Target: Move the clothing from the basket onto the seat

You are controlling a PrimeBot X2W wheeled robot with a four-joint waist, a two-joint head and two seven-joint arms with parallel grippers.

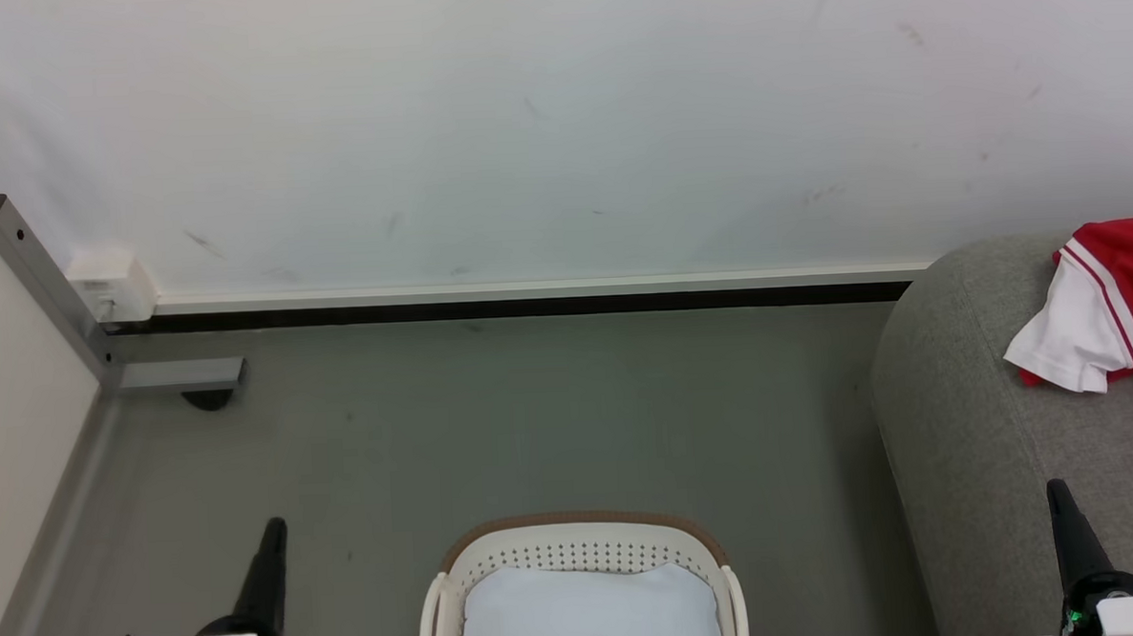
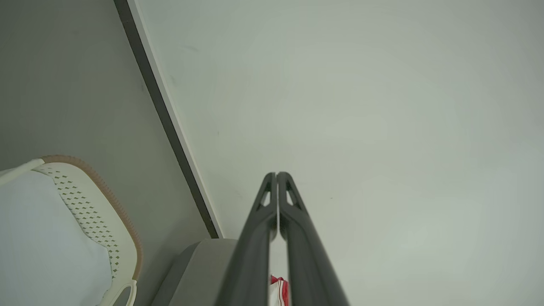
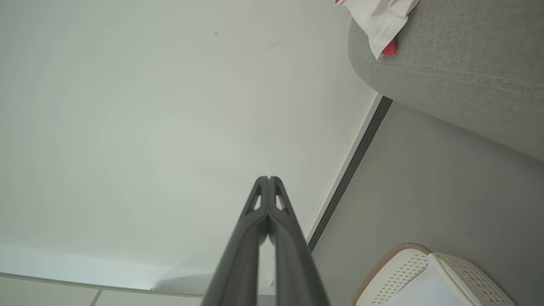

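Wall (image 1: 558, 118): pale and plain with faint scuffs. A white skirting strip (image 1: 527, 288) and a dark gap run along its foot.
Floor (image 1: 533, 425): flat grey, stretching from the wall to the basket.
Sofa (image 1: 973, 434): light grey fabric with a rounded corner. It sits at the right, back against the wall and apart from the basket.
Basket (image 1: 585, 523): cream plastic with rows of small holes and a brown band on the rim. It stands on the floor at the bottom middle, between the two grippers.
Cloth (image 1: 589, 613): plain pale blue-white and pillow-like, lying inside the basket.
Jersey (image 1: 1116, 304): red with white panels and striped trim. It lies crumpled on top of the sofa near the rounded corner, outside the basket.
Writing: none can be read on the folds of the jersey that show.
Post (image 1: 39, 274): grey metal, slanting up the left corner, with a foot on the floor.
Left gripper (image 1: 275, 530): dark fingers pressed together and holding nothing, at the lower left, to the left of the basket.
Right gripper (image 1: 1055, 488): fingers pressed together and holding nothing, at the lower right, in front of the sofa.
Box (image 1: 111, 280): small and white, on the wall beside the post.
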